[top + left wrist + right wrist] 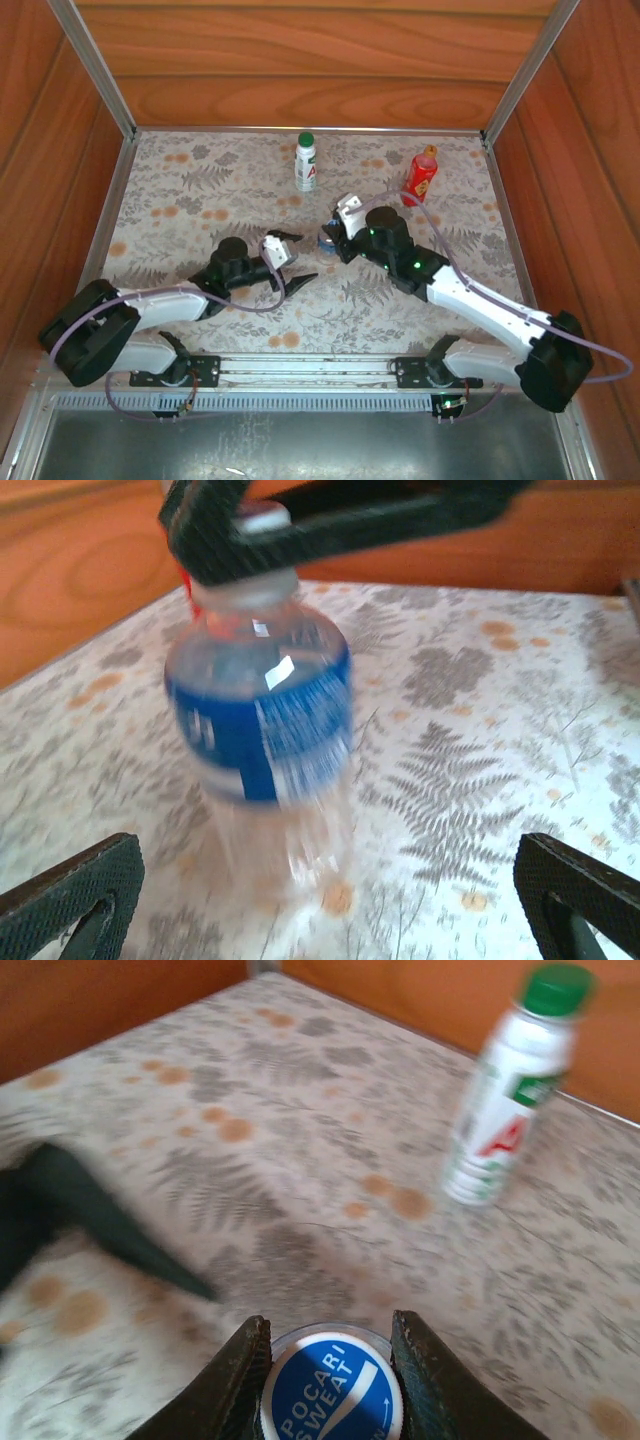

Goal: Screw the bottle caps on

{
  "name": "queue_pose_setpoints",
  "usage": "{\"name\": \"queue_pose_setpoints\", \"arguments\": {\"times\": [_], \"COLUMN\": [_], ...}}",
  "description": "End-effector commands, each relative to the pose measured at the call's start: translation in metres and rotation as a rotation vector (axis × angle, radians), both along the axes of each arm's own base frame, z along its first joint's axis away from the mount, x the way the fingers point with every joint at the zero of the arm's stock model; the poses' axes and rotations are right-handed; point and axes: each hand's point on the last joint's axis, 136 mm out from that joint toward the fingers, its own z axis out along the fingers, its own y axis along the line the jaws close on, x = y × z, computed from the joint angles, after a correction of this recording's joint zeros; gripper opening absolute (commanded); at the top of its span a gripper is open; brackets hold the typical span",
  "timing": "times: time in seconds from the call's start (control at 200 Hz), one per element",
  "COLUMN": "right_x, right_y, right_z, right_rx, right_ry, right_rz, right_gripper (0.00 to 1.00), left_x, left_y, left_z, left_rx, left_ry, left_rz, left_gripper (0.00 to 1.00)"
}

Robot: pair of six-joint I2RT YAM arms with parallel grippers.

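Note:
Above the middle of the patterned mat hangs a short clear bottle [262, 720] with a blue label. Its blue cap [333, 1390] sits on its neck, and my right gripper [335, 1375] is shut on that cap from above. My left gripper [325, 905] is open, its fingers [70, 890] wide apart on the left side of the bottle and clear of it. From above, the left gripper [292, 260] is just left of the right gripper [334, 236]. A white bottle [306, 162] wears a green cap [556, 987]. A red bottle [422, 172] carries an orange cap [430, 150].
Wooden walls [300, 60] with metal corner posts close in the mat on three sides. The white and red bottles stand near the back wall. Open mat [170, 200] lies to the left and at the front right.

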Motion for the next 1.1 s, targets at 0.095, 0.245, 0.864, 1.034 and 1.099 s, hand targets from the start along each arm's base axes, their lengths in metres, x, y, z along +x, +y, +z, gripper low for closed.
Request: {"name": "queue_pose_setpoints", "arguments": {"times": [0.095, 0.245, 0.864, 1.034, 1.099], "right_x": [0.078, 0.12, 0.168, 0.159, 0.151], "right_y": [-0.019, -0.016, -0.009, -0.019, -0.029], "right_z": [0.005, 0.001, -0.042, 0.001, 0.017], "right_rx": [0.085, 0.112, 0.064, 0.062, 0.061], "right_ry": [-0.049, -0.044, 0.03, -0.047, -0.077], "right_rz": [-0.194, -0.203, -0.159, -0.172, -0.191], "right_gripper": [0.24, 0.24, 0.58, 0.8, 0.83], "left_x": [0.025, 0.03, 0.034, 0.048, 0.056], "left_y": [0.039, 0.051, 0.044, 0.053, 0.061], "left_z": [-0.013, -0.017, -0.015, -0.006, 0.0], "left_rx": [-0.026, -0.035, -0.031, -0.037, -0.042], "left_ry": [0.099, 0.12, 0.124, 0.117, 0.111], "left_rz": [0.252, 0.324, 0.304, 0.343, 0.371], "left_gripper": [1.0, 1.0, 1.0, 1.0, 1.0]}}
